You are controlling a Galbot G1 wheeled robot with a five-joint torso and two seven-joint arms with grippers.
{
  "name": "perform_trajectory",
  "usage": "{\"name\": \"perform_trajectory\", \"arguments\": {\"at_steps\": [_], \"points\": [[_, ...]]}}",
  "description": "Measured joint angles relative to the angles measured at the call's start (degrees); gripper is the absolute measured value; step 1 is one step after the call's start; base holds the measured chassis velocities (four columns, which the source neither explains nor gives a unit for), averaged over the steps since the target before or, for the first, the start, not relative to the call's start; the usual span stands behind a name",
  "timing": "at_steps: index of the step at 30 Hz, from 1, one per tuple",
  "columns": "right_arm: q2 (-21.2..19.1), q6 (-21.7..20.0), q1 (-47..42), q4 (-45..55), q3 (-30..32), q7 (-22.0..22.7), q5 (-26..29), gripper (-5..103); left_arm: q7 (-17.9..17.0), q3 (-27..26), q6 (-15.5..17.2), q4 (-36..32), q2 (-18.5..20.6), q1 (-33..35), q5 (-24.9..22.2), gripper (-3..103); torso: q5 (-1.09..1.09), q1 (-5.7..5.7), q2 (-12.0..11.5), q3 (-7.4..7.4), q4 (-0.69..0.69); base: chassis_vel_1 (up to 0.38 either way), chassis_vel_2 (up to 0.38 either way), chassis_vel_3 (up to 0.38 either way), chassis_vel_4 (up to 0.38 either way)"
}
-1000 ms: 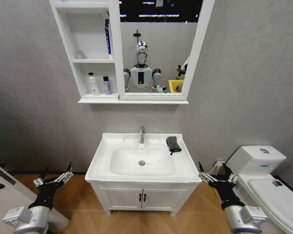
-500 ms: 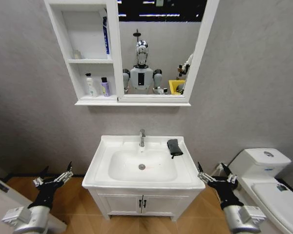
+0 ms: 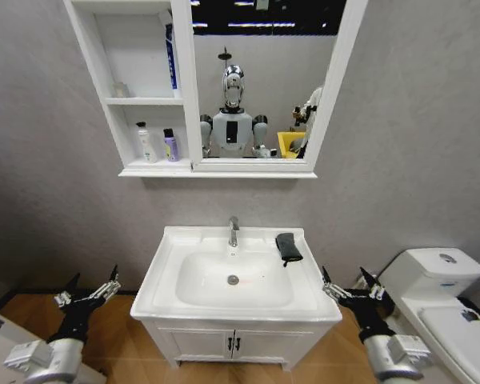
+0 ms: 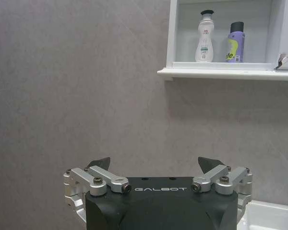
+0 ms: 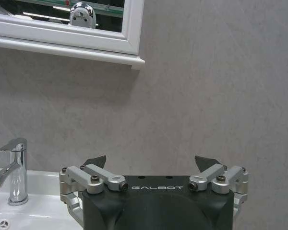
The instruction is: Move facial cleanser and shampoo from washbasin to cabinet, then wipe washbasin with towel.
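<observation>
The white washbasin (image 3: pixel 170 272) with its chrome faucet (image 3: pixel 234 230) stands in front of me. The dark towel (image 3: pixel 287 247) lies on the rim to the right of the faucet. On the wall above, the cabinet (image 3: pixel 88 80) holds a white bottle (image 3: pixel 146 142) and a purple bottle (image 3: pixel 170 145) side by side in its lowest compartment. These are the facial cleanser and shampoo, but I cannot tell which is which. Both bottles (image 4: pixel 204 37) also show in the left wrist view. My left gripper (image 3: pixel 94 278) (image 4: pixel 154 165) hangs open and low, left of the basin. My right gripper (image 3: pixel 343 274) (image 5: pixel 150 163) is open and low on the right.
A white toilet (image 3: pixel 444 280) stands at the right, close to my right arm. The vanity doors (image 3: pixel 234 344) sit under the basin. The mirror (image 3: pixel 256 80) reflects me. A blue tube (image 3: pixel 170 56) stands in the cabinet's top compartment. The floor is wood.
The whole picture has shifted: the camera has come closer, so basin and cabinet look larger. Neither arm has moved relative to me, and nothing on the basin or shelves has moved.
</observation>
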Motion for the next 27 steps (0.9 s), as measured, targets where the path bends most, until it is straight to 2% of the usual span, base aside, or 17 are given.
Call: {"name": "perform_trajectory", "arguments": {"at_steps": [5,7,8,10,11,12,15,16,18,20,21,23,24,26,27], "points": [[-0.9,0.4,1.7,-2.5,-0.3,1.1,1.6,100,-0.2,0.7,0.0,0.0,-0.5,-0.1,0.4,100,0.0,0.0,0.0,0.0,-0.01,-0.066,0.076,0.08,-0.064],[-3.0,-3.0,4.9,-4.5,0.0,3.0,7.5,100,-0.4,1.3,0.0,0.0,-0.7,-0.2,0.7,100,0.02,0.02,0.0,0.01,0.0,-0.029,0.023,0.026,-0.032],[-3.0,-3.0,4.9,-4.5,0.0,3.0,7.5,100,-0.4,1.3,0.0,0.0,-0.7,-0.2,0.7,100,0.02,0.02,0.0,0.01,0.0,0.0,0.0,0.0,0.0],[-6.2,-7.3,9.6,-7.1,0.8,5.4,14.7,100,-1.0,2.3,0.0,0.2,-0.7,-1.0,1.2,100,0.01,0.02,0.0,0.01,0.02,0.0,0.0,0.0,0.0],[-6.2,-7.3,9.6,-7.1,0.8,5.4,14.7,100,-1.0,2.3,0.0,0.2,-0.7,-1.0,1.2,100,0.01,0.02,0.0,0.01,0.02,0.0,0.0,0.0,0.0],[-8.6,-9.1,12.8,-9.6,1.5,7.3,18.2,100,-1.9,4.1,0.4,0.6,-0.3,-2.5,1.7,100,0.0,0.0,0.0,0.0,0.04,0.0,0.0,0.0,0.0],[-10.2,-9.7,14.9,-12.2,1.9,8.6,19.6,100,-2.9,6.6,0.9,1.3,0.7,-4.4,2.1,100,0.0,0.0,0.0,0.0,0.01,0.0,0.0,0.0,0.0],[-11.9,-10.2,16.7,-15.5,1.7,9.0,19.9,100,-3.7,8.3,1.2,1.9,1.4,-5.6,2.7,100,0.0,-0.01,0.0,0.0,-0.05,0.0,0.0,0.0,0.0],[-13.2,-10.8,18.3,-17.9,1.1,9.1,20.0,100,-3.9,9.0,1.3,2.1,1.6,-6.0,3.0,100,-0.01,0.0,0.0,0.0,-0.04,0.0,0.0,0.0,0.0],[-17.3,-13.0,23.0,-24.5,-1.6,8.6,20.5,100,-4.1,9.4,1.5,2.7,1.6,-6.5,3.3,100,0.04,0.0,0.0,0.01,0.0,0.0,0.0,0.0,0.0],[-17.3,-13.0,23.0,-24.5,-1.6,8.6,20.5,100,-4.1,9.4,1.5,2.7,1.6,-6.5,3.3,100,0.04,0.0,0.0,0.01,0.0,0.0,0.0,0.0,0.0],[-23.1,-15.4,29.6,-30.9,-5.4,6.9,23.4,100,-3.3,9.1,0.8,3.7,1.5,-6.8,3.8,100,0.01,0.0,0.0,0.01,0.0,0.0,0.0,0.0,0.0],[-23.1,-15.4,29.6,-30.9,-5.4,6.9,23.4,100,-3.3,9.1,0.8,3.7,1.5,-6.8,3.8,100,0.01,0.0,0.0,0.01,0.0,0.0,0.0,0.0,0.0],[-27.5,-17.1,36.2,-36.6,-9.3,5.4,26.1,100,-1.5,8.5,-0.9,4.9,1.1,-7.1,5.0,100,-0.01,0.01,0.0,0.01,0.02,0.0,0.0,0.0,0.0],[-27.5,-17.1,36.2,-36.6,-9.3,5.4,26.1,100,-1.5,8.5,-0.9,4.9,1.1,-7.1,5.0,100,-0.01,0.01,0.0,0.01,0.02,0.0,0.0,0.0,0.0]]}}
